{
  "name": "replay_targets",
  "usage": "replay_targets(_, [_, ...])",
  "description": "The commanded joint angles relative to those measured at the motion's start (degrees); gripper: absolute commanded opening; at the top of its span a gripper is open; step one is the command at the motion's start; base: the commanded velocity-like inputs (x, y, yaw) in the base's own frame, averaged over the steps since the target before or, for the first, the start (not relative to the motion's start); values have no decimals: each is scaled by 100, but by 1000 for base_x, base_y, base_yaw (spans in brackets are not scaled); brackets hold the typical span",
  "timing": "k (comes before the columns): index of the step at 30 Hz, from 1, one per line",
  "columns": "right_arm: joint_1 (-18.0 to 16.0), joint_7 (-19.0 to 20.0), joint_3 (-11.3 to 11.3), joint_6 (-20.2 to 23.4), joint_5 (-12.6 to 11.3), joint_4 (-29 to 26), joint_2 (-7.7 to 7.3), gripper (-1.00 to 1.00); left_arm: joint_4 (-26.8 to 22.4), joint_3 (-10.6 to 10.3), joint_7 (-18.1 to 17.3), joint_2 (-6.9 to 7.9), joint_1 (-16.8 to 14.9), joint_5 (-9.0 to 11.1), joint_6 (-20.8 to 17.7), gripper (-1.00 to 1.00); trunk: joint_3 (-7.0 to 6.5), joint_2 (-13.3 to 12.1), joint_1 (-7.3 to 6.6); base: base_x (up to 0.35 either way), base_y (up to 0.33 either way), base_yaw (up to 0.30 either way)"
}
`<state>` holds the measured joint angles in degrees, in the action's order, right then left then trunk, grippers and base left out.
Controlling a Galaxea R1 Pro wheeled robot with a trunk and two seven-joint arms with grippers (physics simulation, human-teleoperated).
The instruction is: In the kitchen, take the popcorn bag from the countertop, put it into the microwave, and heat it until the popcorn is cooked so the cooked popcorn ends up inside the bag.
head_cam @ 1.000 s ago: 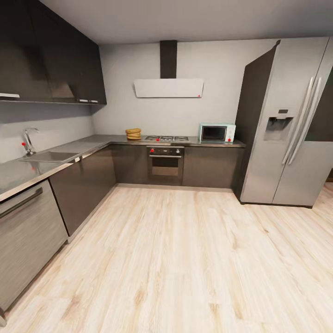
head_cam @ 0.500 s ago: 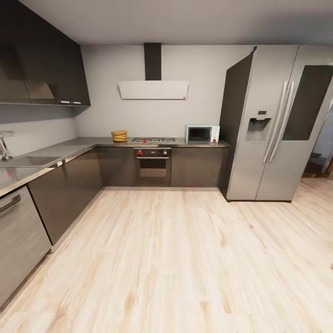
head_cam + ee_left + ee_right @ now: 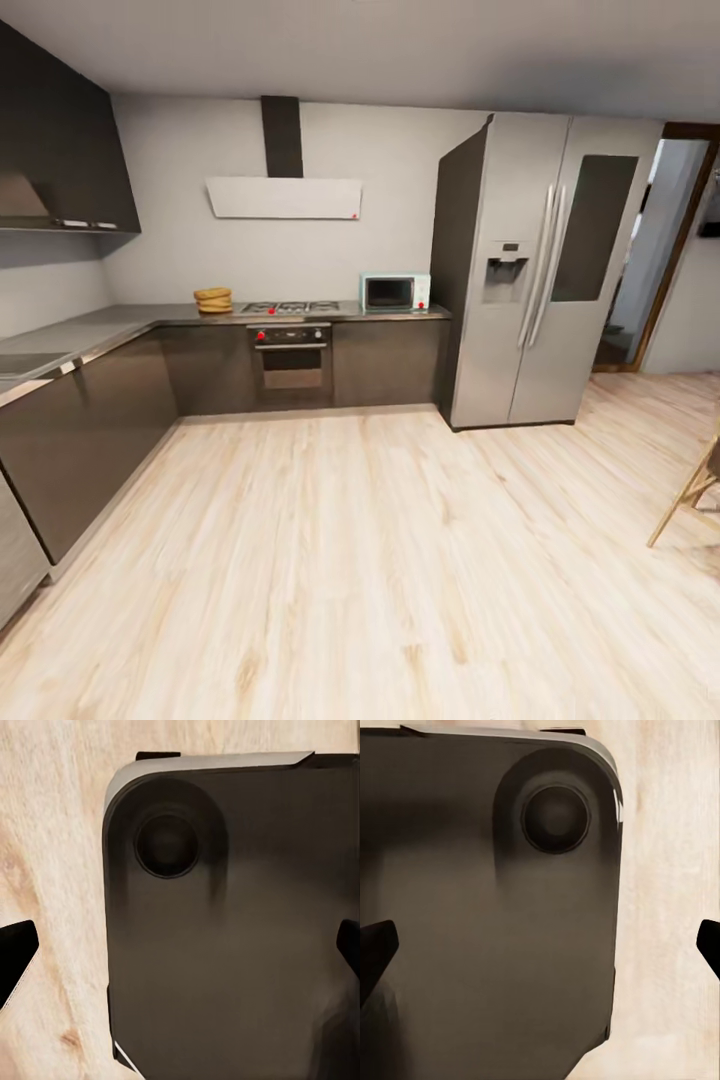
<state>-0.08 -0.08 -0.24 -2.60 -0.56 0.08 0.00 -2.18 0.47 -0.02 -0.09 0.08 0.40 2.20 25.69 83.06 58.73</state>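
- Left wrist view: the left claw (image 3: 180,956) has its two dark fingertips (image 3: 15,952) spread wide at opposite edges, holding nothing, above the robot's dark rounded base (image 3: 225,930) and the pale wooden floor (image 3: 52,870).
- The right claw (image 3: 540,949) is likewise wide apart and empty.
- Far off, the small tan-yellow ring-folded popcorn bag (image 3: 213,299) sits on the grey metal-look countertop (image 3: 100,325), left of the hob (image 3: 288,307).
- The pale blue microwave with dark glass door (image 3: 394,292) stands right of the hob, beside the steel fridge (image 3: 530,270).

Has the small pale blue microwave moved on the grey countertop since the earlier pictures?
No. The small pale blue microwave sits between the steel stove and tall refrigerator; the camera turned.
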Motion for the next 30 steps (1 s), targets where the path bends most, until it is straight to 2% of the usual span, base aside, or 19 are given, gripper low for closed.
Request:
replay_targets(1, [-1,-1,-2,-20,-6,1,0,100,-2,2,-3,0,1,4,12,100,0,2,0,0,0,-266])
replay_targets(15, [-1,-1,-3,-20,-10,1,-9,100,0,-1,-7,0,1,3,8,100,-59,2,0,72,0,-259])
replay_targets(30, [-1,-1,14,-17,35,1,-23,100,7,-3,-7,13,1,4,8,100,-63,2,0,300,0,-17])
